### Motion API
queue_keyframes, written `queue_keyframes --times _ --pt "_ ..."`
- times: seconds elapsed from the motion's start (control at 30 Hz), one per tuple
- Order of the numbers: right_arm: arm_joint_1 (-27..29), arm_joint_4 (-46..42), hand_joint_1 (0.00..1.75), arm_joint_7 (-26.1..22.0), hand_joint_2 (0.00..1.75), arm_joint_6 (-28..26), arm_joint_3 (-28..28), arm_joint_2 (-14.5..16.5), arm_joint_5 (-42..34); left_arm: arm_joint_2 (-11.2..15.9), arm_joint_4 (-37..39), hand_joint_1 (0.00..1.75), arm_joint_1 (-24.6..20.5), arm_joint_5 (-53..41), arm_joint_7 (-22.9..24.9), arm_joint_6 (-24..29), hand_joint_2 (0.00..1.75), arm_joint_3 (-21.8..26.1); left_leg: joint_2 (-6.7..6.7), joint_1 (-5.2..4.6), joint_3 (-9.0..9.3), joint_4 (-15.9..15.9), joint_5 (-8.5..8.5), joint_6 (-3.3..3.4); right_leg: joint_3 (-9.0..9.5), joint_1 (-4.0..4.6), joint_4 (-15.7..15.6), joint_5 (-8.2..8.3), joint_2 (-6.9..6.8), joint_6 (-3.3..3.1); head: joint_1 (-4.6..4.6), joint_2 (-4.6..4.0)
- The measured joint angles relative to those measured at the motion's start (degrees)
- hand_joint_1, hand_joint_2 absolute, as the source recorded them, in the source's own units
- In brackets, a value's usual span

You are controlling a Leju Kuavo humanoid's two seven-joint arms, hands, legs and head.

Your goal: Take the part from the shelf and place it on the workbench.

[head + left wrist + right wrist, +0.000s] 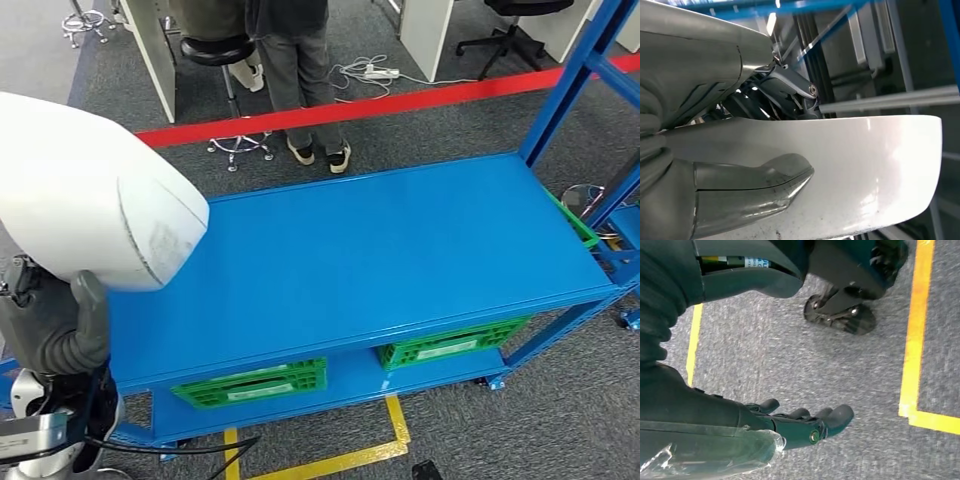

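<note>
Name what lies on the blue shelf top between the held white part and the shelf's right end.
Nothing: in the head view the blue shelf top is bare from the white part, held by the left hand, rightwards.

- Before me stood a blue metal shelf [392,240], its broad top board bare and glossy.
- On its lower board sat two green crates [253,383], side by side but apart, each with a pale label on its front.
- The shelf rested on grey carpet floor [573,410].
- Yellow tape lines [395,420] lay on that carpet by the shelf's near edge, and a red tape strip [423,100] ran behind it.
</note>
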Motion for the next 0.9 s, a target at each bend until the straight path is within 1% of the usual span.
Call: queue_keyframes --times 0.03,0.07,0.1,0.13,0.2,0.23,0.27,0.3,0.33,0.37,0.4,0.43,0.47,0.53,0.57,0.6,0.63,0.7,0.73,0.77,0.8,0.83,0.87,0.9 --pt "0.1 0.0 0.0 0.0 1.75 0.0 0.1 0.0 0.0 0.0 -0.1 1.75 0.0 0.4 0.0 -0.1 1.75 -0.1 0.01 0.08 -0.04 0.1 -0.08 -0.27 -0.01 -0.03 -0.1 0.13 0.0 -0.33 0.0 0.0" --pt "0.1 0.1 0.0 0.0 1.75 0.0 0.1 0.0 -0.1 0.0 -0.2 1.75 0.1 0.8 0.0 -0.2 1.75 -0.1 0.01 0.15 -0.21 0.5 -0.56 -0.54 0.04 -0.07 -0.2 0.24 -0.01 -0.65 -0.03 0.0" --pt "0.1 0.1 0.0 0.0 1.75 -0.1 0.1 0.0 -0.1 -0.1 -0.3 1.75 0.1 1.3 0.0 -0.2 1.75 -0.1 0.01 0.21 -0.79 1.9 -1.63 -0.81 0.11 -0.15 -0.3 0.35 -0.04 -0.97 -0.14 0.0" --pt "0.1 0.1 0.0 0.0 1.75 -0.1 0.1 0.0 -0.2 -0.1 -0.4 1.75 0.2 2.1 -0.1 -0.3 1.75 -0.2 0.02 0.28 -1.92 4.5 -3.28 -1.06 0.17 -0.2 -0.4 0.42 -0.07 -1.22 -0.24 0.0" --pt "0.1 0.2 0.0 0.0 1.75 -0.2 0.1 0.0 -0.3 -0.2 -0.6 1.75 0.6 3.5 -0.2 -0.6 1.75 -0.2 0.02 0.38 -5.39 12.1 -6.93 -1.4 0.14 -0.11 -0.4 0.39 -0.11 -1.47 -0.39 0.0" --pt "0.1 0.2 0.0 0.0 1.75 -0.2 0.1 0.0 -0.4 -0.2 -0.7 1.75 0.9 4.1 -0.2 -0.7 1.75 -0.2 0.03 0.41 -6.8 15.0 -7.83 -1.46 0.14 -0.06 -0.4 0.37 -0.13 -1.51 -0.37 0.0" --pt "0.2 0.3 0.0 0.0 1.75 -0.3 0.1 0.0 -0.5 -0.3 -0.7 1.75 1.2 4.5 -0.2 -0.8 1.75 -0.2 0.03 0.41 -7.4 16.2 -7.64 -1.43 0.15 -0.01 -0.4 0.36 -0.14 -1.53 -0.38 0.0" --pt "0.3 0.3 0.0 0.1 1.75 -0.3 0.1 0.0 -0.5 -0.4 -0.7 1.75 1.4 4.7 -0.2 -0.9 1.75 -0.3 0.03 0.41 -6.94 15.2 -6.35 -1.31 0.17 0.03 -0.4 0.35 -0.12 -1.53 -0.38 0.0" --pt "0.4 0.3 0.0 0.1 1.75 -0.3 0.1 0.0 -0.6 -0.4 -0.7 1.75 1.5 4.9 -0.2 -0.9 1.75 -0.3 0.03 0.38 -5.54 12.3 -4.35 -1.1 0.24 0.07 -0.4 0.34 -0.09 -1.53 -0.38 0.0" --pt "0.4 0.3 0.0 0.1 1.75 -0.3 0.1 0.0 -0.6 -0.5 -0.8 1.75 1.5 4.9 -0.2 -0.9 1.75 -0.3 0.03 0.33 -3.59 8.3 -2.32 -0.8 0.31 0.11 -0.4 0.33 -0.06 -1.49 -0.38 0.0" --pt "0.4 0.3 0.0 0.1 1.75 -0.4 0.1 0.0 -0.6 -0.5 -1.0 1.75 1.5 4.8 -0.3 -0.8 1.75 -0.3 0.03 0.23 -1.71 4.6 -1.0 -0.51 0.32 0.21 -0.3 0.27 -0.02 -1.38 -0.36 0.0" --pt "0.4 0.3 0.0 0.1 1.75 -0.5 0.1 0.0 -0.6 -0.6 -1.1 1.75 1.6 4.4 -0.3 -0.5 1.75 -0.3 0.03 0.13 -0.42 1.9 -0.32 -0.26 0.25 0.29 -0.2 0.27 -0.02 -1.19 -0.34 0.0" --pt "0.4 0.4 0.0 0.2 1.75 -0.6 0.1 0.0 -0.7 -0.6 -1.2 1.75 1.8 3.9 -0.5 -0.1 1.75 -0.3 0.02 0.01 0.21 0.5 -0.25 -0.04 0.14 0.33 -0.2 0.29 -0.04 -0.95 -0.33 0.0" --pt "0.4 0.5 0.0 0.4 1.75 -0.9 0.1 0.0 -0.7 -0.8 -1.3 1.75 2.3 3.0 -0.8 0.8 1.75 -0.3 0.01 -0.03 0.23 0.1 -0.15 0.43 -0.04 0.31 -0.1 0.4 -0.1 -0.35 -0.31 0.0" --pt "0.5 0.5 0.0 0.5 1.75 -1.0 0.1 0.1 -0.8 -0.9 -1.3 1.75 2.4 2.7 -0.9 1.1 1.75 -0.3 0.03 0.06 0.22 -0.1 0.11 0.73 -0.29 0.27 0.2 0.02 -0.11 -0.09 -0.3 0.0" --pt "0.5 0.5 0.0 0.5 1.75 -1.1 0.1 0.1 -0.8 -0.9 -1.3 1.75 2.5 2.4 -1.0 1.4 1.75 -0.3 0.07 0.17 0.19 -0.3 0.38 1.04 -0.83 0.24 1.3 -0.99 -0.12 0.2 -0.19 0.0" --pt "0.5 0.5 0.0 0.5 1.75 -1.2 0.1 0.1 -0.8 -1.0 -1.3 1.75 2.6 2.2 -1.0 1.6 1.75 -0.3 0.14 0.28 0.12 -0.4 0.62 1.3 -1.85 0.17 3.6 -2.67 -0.12 0.44 -0.08 0.0" --pt "0.5 0.6 0.0 0.6 1.75 -1.2 0.1 0.1 -0.8 -1.1 -1.3 1.75 3.0 2.0 -1.0 1.9 1.75 -0.3 0.26 0.2 -0.25 -0.4 0.86 1.57 -4.85 -0.03 10.9 -6.79 -0.14 0.88 0.11 0.0" --pt "0.6 0.6 0.0 0.6 1.75 -1.2 0.2 0.1 -0.8 -1.1 -1.3 1.75 3.1 1.9 -1.0 1.9 1.75 -0.3 0.31 0.14 -0.47 -0.4 1.0 1.62 -6.12 -0.1 14.1 -8.13 -0.14 1.04 0.11 0.0" --pt "0.7 0.6 0.0 0.6 1.75 -1.2 0.2 0.1 -0.8 -1.1 -1.3 1.75 3.3 1.9 -1.0 1.9 1.75 -0.3 0.33 0.11 -0.69 -0.4 1.16 1.62 -6.6 -0.12 15.8 -8.48 -0.14 1.15 0.11 0.0" --pt "0.7 0.6 0.0 0.6 1.75 -1.2 0.2 0.1 -0.8 -1.1 -1.3 1.75 3.4 1.9 -1.0 1.9 1.75 -0.3 0.33 0.1 -0.86 -0.4 1.31 1.56 -5.95 -0.13 15.1 -7.75 -0.14 1.21 0.14 0.0" --pt "0.7 0.6 0.0 0.6 1.75 -1.2 0.2 0.1 -0.8 -1.1 -1.3 1.75 3.5 1.9 -1.0 2.0 1.75 -0.3 0.32 0.1 -0.97 -0.4 1.46 1.44 -4.17 -0.15 12.3 -6.18 -0.15 1.19 0.13 0.0" --pt "0.7 0.7 0.0 0.6 1.75 -1.2 0.2 0.1 -0.8 -1.1 -1.3 1.75 3.5 1.9 -1.0 2.0 1.75 -0.3 0.31 0.1 -1.03 -0.3 1.6 1.29 -1.66 -0.17 8.0 -4.44 -0.15 1.13 0.14 0.0" --pt "0.6 0.7 0.0 0.6 1.75 -1.2 0.2 0.1 -0.9 -1.2 -1.3 1.75 3.5 1.9 -1.1 2.0 1.75 -0.3 0.3 -0.01 -1.13 -0.3 1.72 1.08 0.68 -0.14 4.0 -3.19 -0.11 1.01 0.14 0.0"
